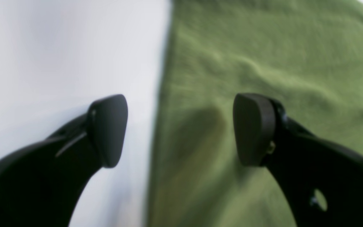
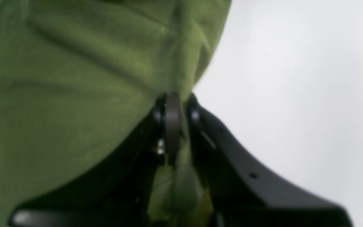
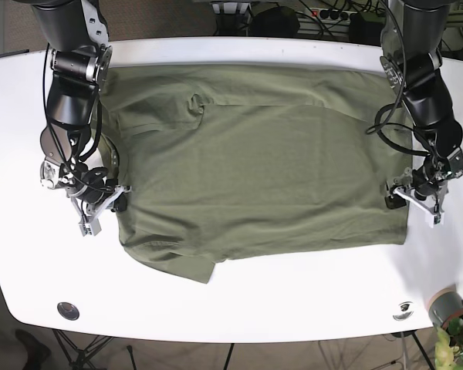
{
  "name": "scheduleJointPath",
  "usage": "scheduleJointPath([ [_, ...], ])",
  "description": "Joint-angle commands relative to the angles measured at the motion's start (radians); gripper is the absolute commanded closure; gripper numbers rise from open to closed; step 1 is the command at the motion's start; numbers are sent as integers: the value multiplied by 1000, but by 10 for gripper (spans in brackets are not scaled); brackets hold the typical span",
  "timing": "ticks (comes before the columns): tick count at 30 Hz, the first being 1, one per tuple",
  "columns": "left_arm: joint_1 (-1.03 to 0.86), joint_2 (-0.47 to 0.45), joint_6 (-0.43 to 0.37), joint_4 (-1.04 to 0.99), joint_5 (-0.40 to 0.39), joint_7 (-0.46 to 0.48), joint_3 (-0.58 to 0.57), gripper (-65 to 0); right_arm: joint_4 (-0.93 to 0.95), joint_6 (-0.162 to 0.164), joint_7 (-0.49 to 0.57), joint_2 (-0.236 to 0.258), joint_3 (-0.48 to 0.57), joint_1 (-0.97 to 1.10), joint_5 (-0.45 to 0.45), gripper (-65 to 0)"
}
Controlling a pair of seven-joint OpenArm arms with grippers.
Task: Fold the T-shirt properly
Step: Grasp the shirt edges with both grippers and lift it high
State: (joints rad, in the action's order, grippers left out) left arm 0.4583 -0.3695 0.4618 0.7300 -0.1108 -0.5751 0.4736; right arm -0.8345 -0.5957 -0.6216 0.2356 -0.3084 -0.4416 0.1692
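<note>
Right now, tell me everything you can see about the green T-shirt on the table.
The T-shirt is olive green, soft knit-looking fabric, spread mostly flat on the white table with light wrinkles. One sleeve pokes out at the near edge, and a small fold shows near the far edge. The right gripper is shut on a pinch of its edge; the left gripper is open, straddling the opposite edge, one finger over cloth, one over table.

We see the bench [image 3: 239,301] from overhead; both wrist views sit close, each sharing a shirt [image 3: 255,162] edge.
</note>
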Motion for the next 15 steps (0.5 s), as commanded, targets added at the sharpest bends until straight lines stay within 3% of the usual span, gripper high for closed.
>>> scheduleJointPath([
  [1, 27, -18, 2, -8, -3, 0, -5, -493, -10, -2, -4, 11, -2, -21, 0, -35],
  [5, 27, -9, 13, -14, -5, -3, -5, -488, -10, -2, -2, 11, -4, -21, 0, -35],
  [8, 27, 20, 70, -16, -5, -4, -8, -428, -10, -2, -2, 11, -4, -21, 0, -35],
  [15, 27, 31, 101, -17, -5, 0, -5, -171, -10, -8, -2, 11, -4, -23, 0, -35],
])
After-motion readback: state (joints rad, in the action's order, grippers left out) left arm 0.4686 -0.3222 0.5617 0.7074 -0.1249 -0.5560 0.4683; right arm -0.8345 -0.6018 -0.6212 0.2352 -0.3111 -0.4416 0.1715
